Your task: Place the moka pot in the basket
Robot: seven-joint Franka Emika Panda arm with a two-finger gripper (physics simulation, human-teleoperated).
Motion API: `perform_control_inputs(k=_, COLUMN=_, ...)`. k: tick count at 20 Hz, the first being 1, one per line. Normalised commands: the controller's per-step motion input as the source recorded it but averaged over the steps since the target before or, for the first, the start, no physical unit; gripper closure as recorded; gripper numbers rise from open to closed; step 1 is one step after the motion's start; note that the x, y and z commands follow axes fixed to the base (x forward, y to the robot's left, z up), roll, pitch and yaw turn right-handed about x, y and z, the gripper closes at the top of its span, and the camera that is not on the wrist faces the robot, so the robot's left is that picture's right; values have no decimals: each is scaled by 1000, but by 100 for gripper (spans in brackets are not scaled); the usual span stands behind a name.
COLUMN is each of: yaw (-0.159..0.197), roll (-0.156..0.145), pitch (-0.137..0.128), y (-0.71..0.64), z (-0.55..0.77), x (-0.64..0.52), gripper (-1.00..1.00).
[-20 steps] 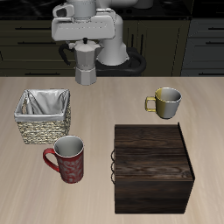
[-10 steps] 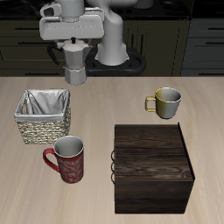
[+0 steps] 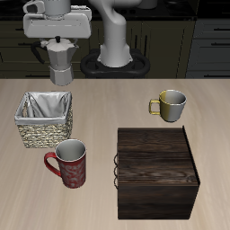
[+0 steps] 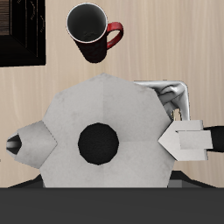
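Observation:
My gripper (image 3: 59, 42) is shut on the moka pot (image 3: 60, 65), a small silver faceted pot, and holds it in the air above the back of the table. The pot hangs upright, higher than and a little behind the basket (image 3: 43, 119), a woven wicker basket with a grey-white lining. In the wrist view the pot's lid with its black knob (image 4: 98, 143) fills the middle, and a corner of the basket (image 4: 171, 94) shows from behind the pot. The fingertips are hidden by the pot.
A red patterned mug (image 3: 69, 163) stands in front of the basket; it also shows in the wrist view (image 4: 93, 26). A dark wooden box (image 3: 157, 171) stands near the front edge. A metallic yellow-handled mug (image 3: 170, 105) stands farther back.
My gripper has carried the moka pot sideways along the back of the table, from near the middle toward the basket's side, at about the same height.

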Motion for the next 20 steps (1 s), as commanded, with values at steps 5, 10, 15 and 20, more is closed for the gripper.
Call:
perform_control_inputs(k=5, yaw=-30, roll=-67, pitch=15, y=-471, z=5, x=177, gripper=100)
perform_control_inputs(k=10, yaw=-17, roll=-51, pitch=-1, y=-305, z=31, x=113, gripper=100)
perform_control_inputs(k=15, yaw=-7, roll=-23, pitch=11, y=-123, z=-80, x=79, gripper=100)
perform_control_inputs(k=20, yaw=-1, roll=-22, pitch=6, y=-67, z=-155, x=17, gripper=100)
